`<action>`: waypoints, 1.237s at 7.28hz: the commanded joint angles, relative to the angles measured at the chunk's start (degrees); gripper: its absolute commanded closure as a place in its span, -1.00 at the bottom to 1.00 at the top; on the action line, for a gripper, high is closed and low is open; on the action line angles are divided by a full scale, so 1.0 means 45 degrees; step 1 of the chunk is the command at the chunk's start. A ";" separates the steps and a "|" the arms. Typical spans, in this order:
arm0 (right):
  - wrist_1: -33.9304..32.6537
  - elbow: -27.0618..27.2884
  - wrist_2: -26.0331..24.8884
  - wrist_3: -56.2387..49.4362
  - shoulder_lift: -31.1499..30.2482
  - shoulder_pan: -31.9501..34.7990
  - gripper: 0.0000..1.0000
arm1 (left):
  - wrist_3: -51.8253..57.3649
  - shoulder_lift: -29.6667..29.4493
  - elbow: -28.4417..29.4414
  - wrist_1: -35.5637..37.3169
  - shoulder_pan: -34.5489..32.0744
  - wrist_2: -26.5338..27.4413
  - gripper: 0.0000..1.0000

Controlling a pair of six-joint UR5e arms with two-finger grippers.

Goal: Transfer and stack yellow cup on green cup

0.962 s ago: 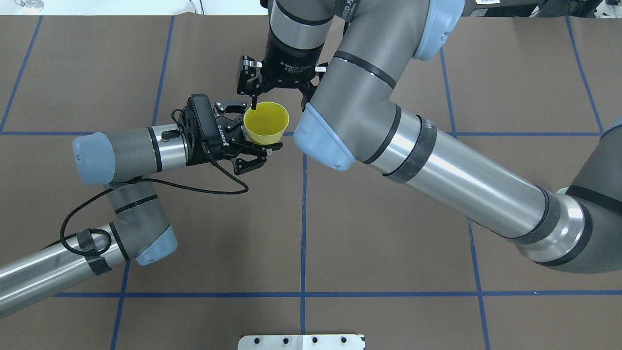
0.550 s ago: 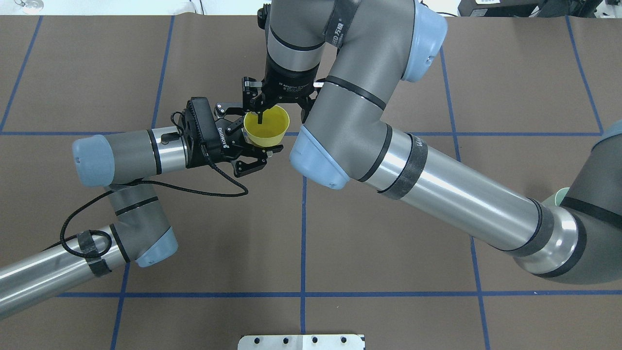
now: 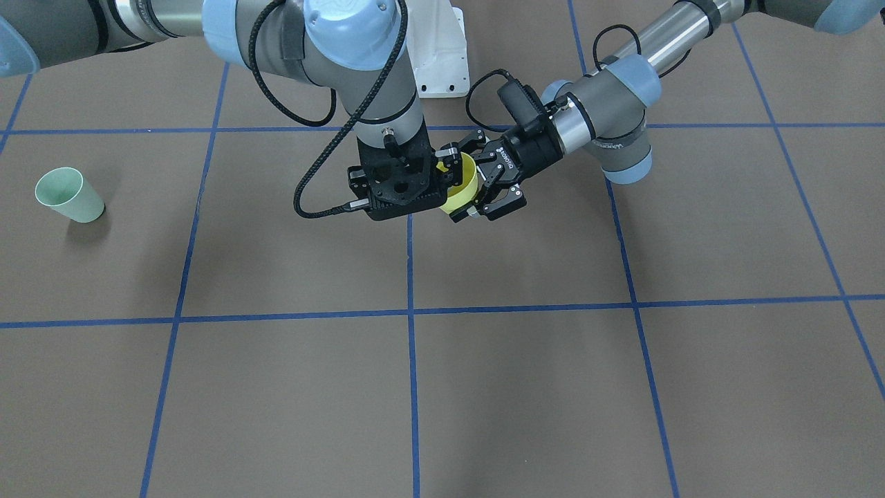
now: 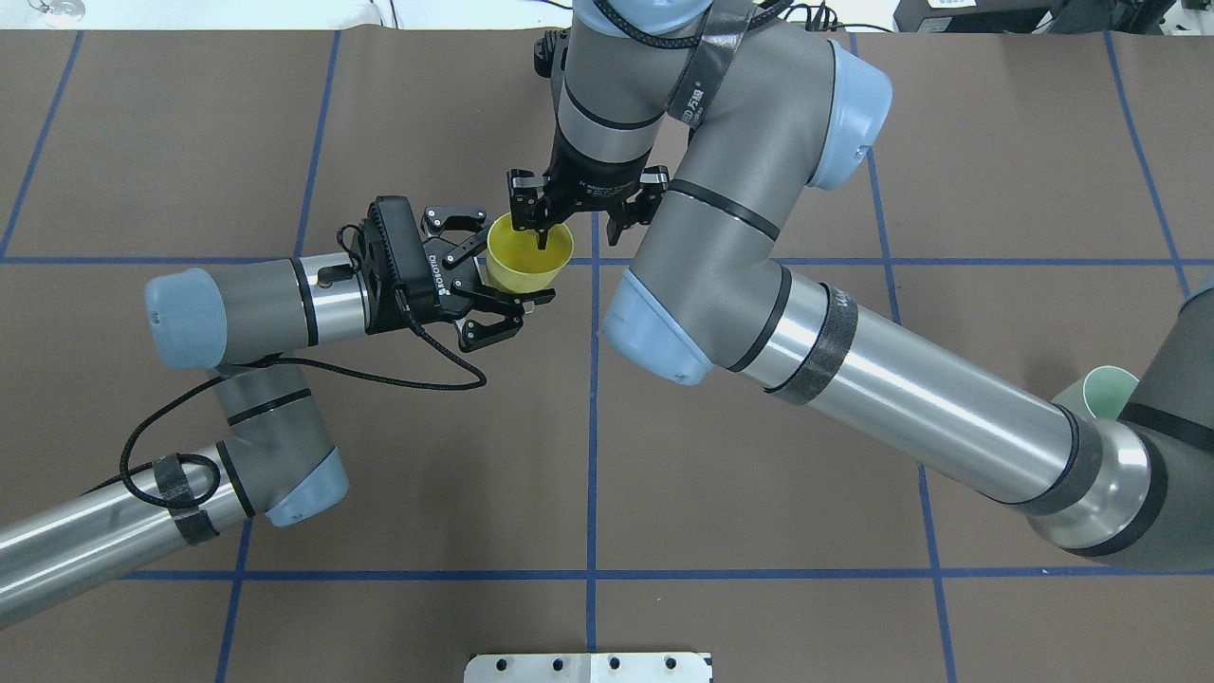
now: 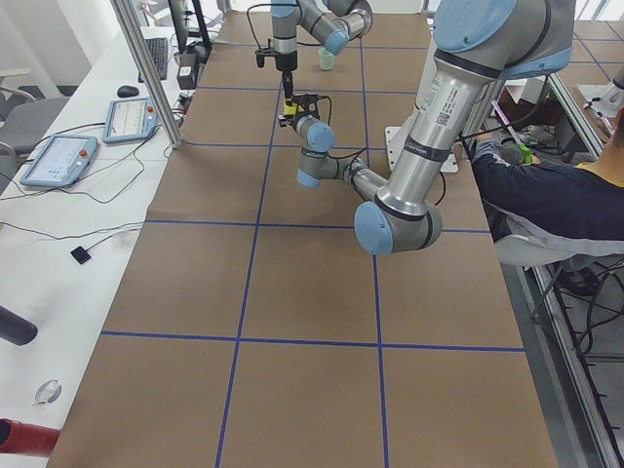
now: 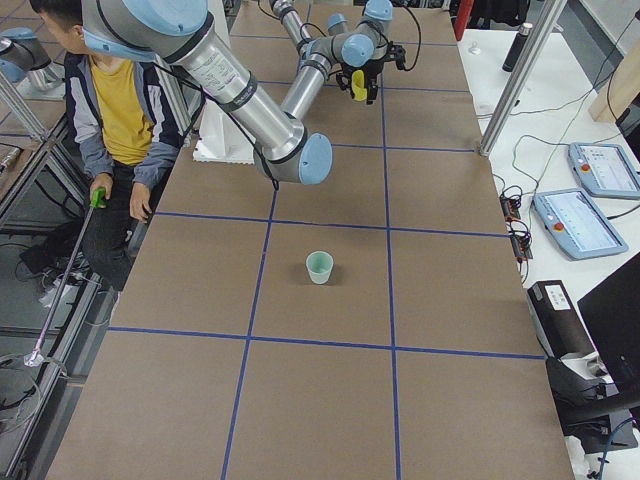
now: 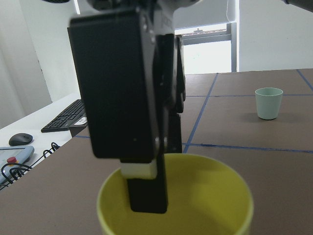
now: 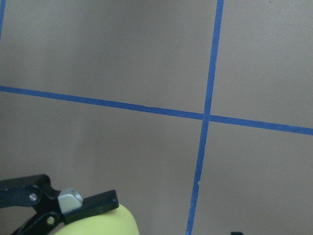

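Observation:
The yellow cup (image 4: 517, 264) hangs upright above the table near its middle. My left gripper (image 4: 512, 281) comes in from the side and is shut on the cup's lower body. My right gripper (image 4: 579, 233) points down over the cup and is open; one finger dips inside the cup, as the left wrist view (image 7: 146, 191) shows, and the other stays outside the rim. The cup also shows in the front view (image 3: 465, 185). The green cup (image 4: 1105, 391) stands upright on the table far off on my right side (image 3: 68, 196), apart from both grippers.
Blue tape lines (image 4: 592, 427) divide the brown table cover into squares. The white base plate (image 4: 588, 667) sits at the near edge. My right arm's long link (image 4: 901, 389) spans the right half above the table. A seated person (image 6: 120, 110) is beside the table.
The right gripper has moved right and lowered one finger into the yellow cup. The left gripper and cup stayed almost in place. The green cup has come out from behind the right arm.

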 commanded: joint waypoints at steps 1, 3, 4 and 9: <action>0.0408 0.0022 -0.0006 -0.0011 -0.0008 -0.0266 -0.49 | 0.0000 -0.0006 -0.0006 -0.0005 0.0040 0.0002 0.72; 0.1659 0.0119 -0.0007 -0.0011 -0.0573 -0.0443 -0.50 | 0.0000 -0.0006 0.0013 -0.0103 0.0118 0.0002 0.71; 0.1681 0.0120 0.0032 -0.0089 -0.0575 -0.0443 -0.31 | 0.0000 -0.0006 0.0013 -0.0161 0.0118 0.0002 0.71; 0.3380 0.0901 0.0461 -0.0130 -0.1650 -0.0424 -0.11 | 0.0000 0.0033 0.0091 -0.0298 0.0177 0.0002 0.66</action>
